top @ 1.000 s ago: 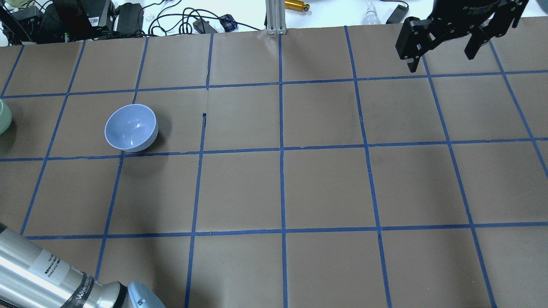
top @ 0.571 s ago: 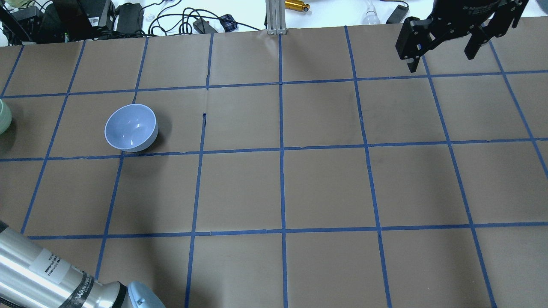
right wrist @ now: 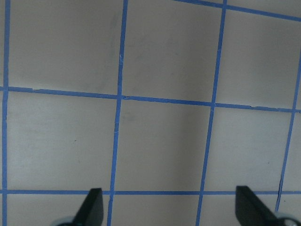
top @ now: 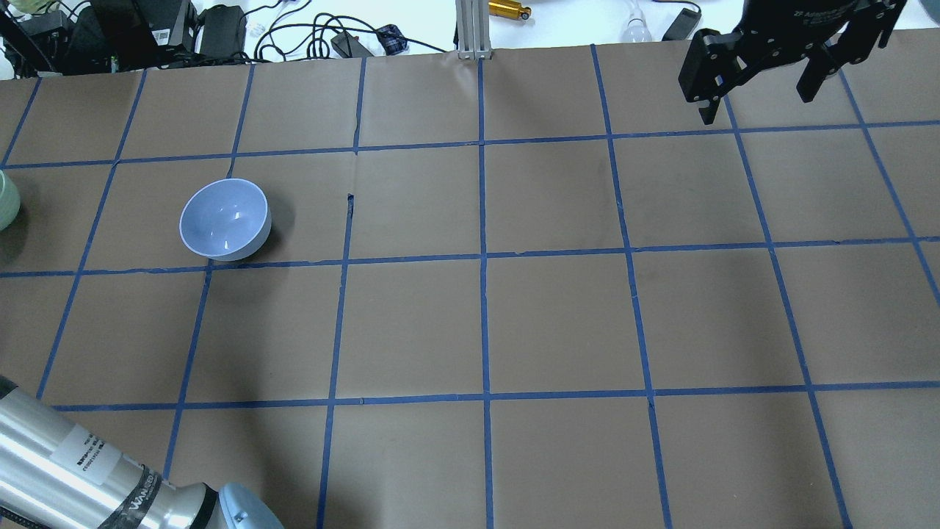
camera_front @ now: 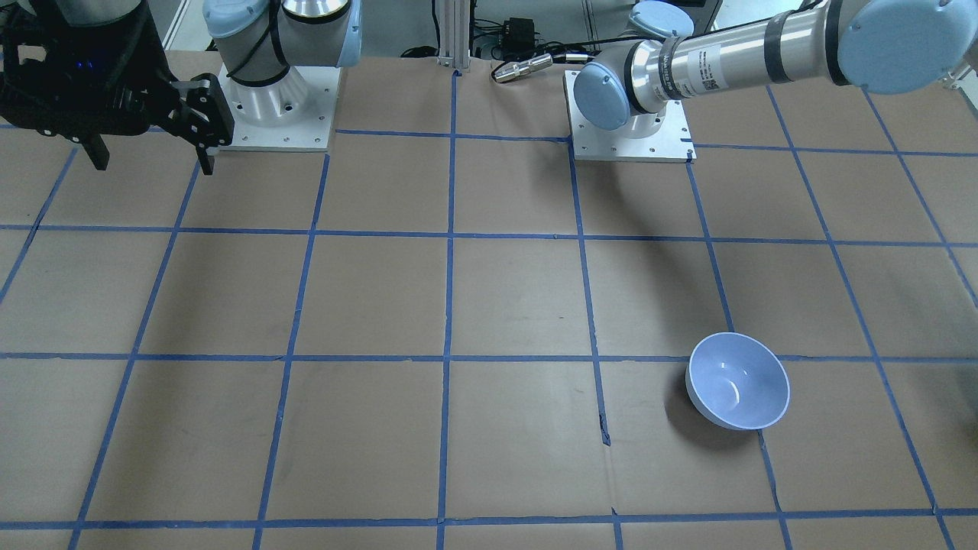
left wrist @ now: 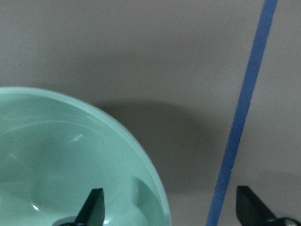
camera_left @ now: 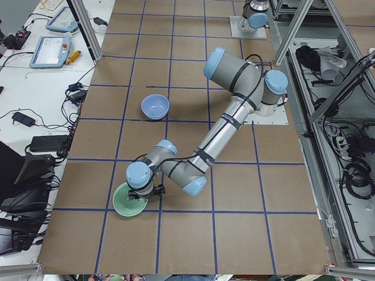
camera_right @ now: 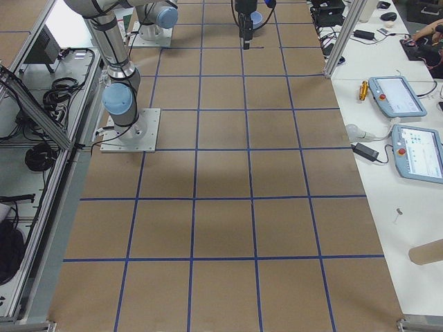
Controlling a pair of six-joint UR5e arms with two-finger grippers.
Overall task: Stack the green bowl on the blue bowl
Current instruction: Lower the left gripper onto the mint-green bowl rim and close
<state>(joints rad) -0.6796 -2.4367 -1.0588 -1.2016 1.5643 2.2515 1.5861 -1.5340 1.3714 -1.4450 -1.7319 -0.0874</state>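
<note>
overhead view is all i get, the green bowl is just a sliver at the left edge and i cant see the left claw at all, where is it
Observer: The left claw hangs right above the green bowl, over its edge rather than its middle.
Operator: open or shut
Observer: Open. In the left wrist view one finger is over the inside of the bowl and the other is outside the rim, above bare table.
Operator: bowl off the table yet
Observer: Not that I can see. The left side view shows it upright on the table.
</note>
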